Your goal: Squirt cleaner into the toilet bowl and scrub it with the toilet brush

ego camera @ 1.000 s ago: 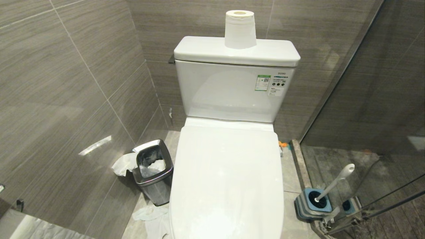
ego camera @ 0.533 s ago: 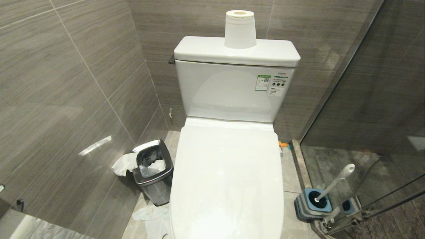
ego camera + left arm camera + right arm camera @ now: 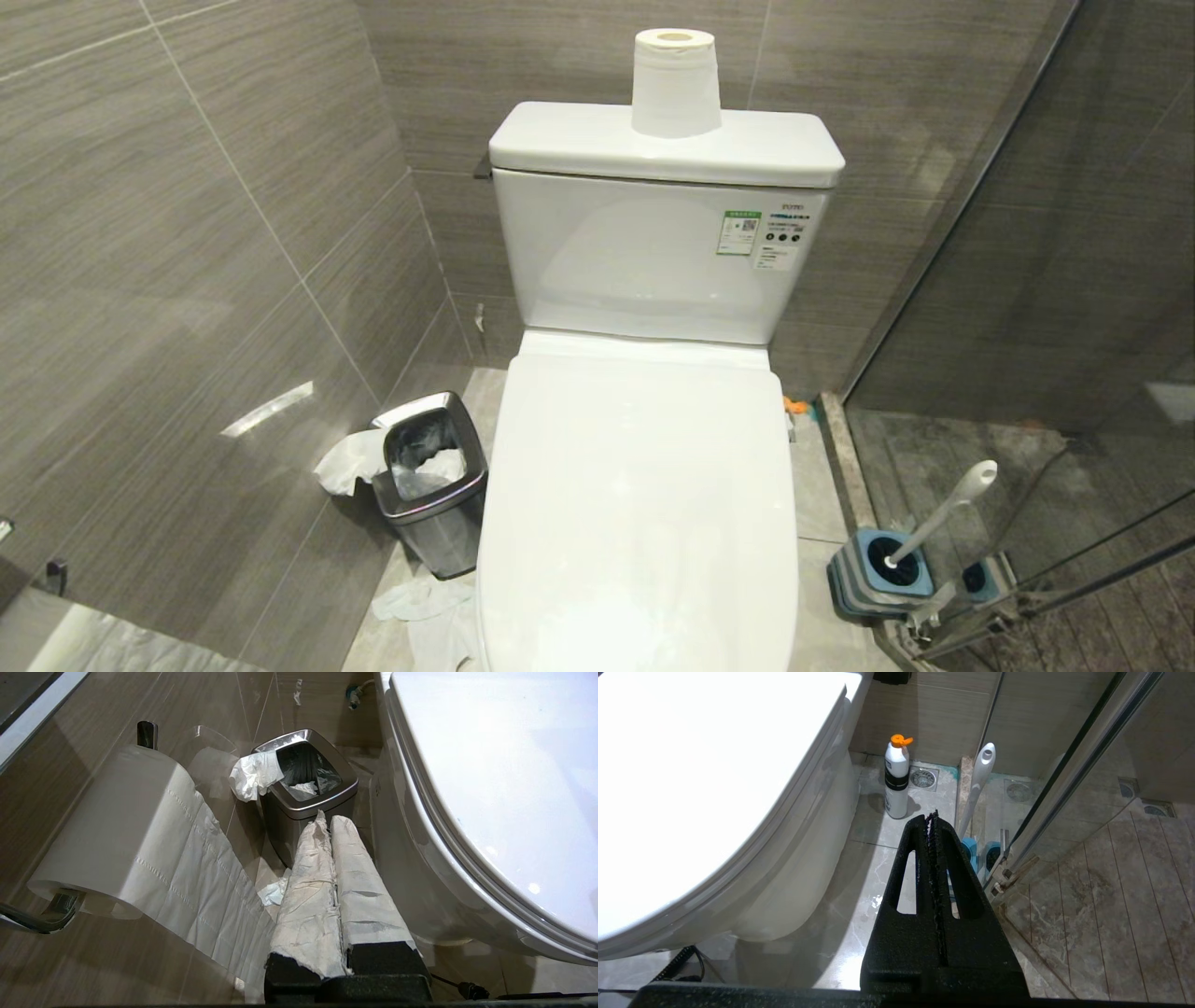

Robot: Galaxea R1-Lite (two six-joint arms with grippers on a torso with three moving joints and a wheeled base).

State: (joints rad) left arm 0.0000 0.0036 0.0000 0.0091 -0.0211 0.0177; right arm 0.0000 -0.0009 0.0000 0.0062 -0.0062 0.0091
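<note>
One toilet bowl (image 3: 644, 504) is sitting centre, lid down and covering the basin entirely; its tank is backing against the rear wall with one paper roll (image 3: 675, 84) standing upright on the tank lid. One toilet brush (image 3: 941, 511) is leaning in its blue-and-grey holder (image 3: 878, 571) on the floor to the toilet's right, pressed up near the glass shower door's (image 3: 1069, 770) lower edge; bristle head is sitting down inside the holder, not visible. One white bottle with an orange cap (image 3: 896, 779) is standing upright on the floor just beside the toilet's right flank, near a floor drain (image 3: 922, 778). One steel waste bin (image 3: 431, 481) is sitting left of the toilet, close to the side wall, tissue hanging over its rim; loose tissue is lying on the floor in front of it. One wall-mounted paper roll (image 3: 117, 830) is trailing a long sheet downward. Left gripper (image 3: 327, 823), fingers wrapped in white paper, is hanging clenched and empty in front of the bin, between the wall-mounted paper roll and the toilet. Right gripper (image 3: 932, 816) is hanging clenched and empty over the strip of floor between toilet and glass door. Floor room on both sides is looking tight.
</note>
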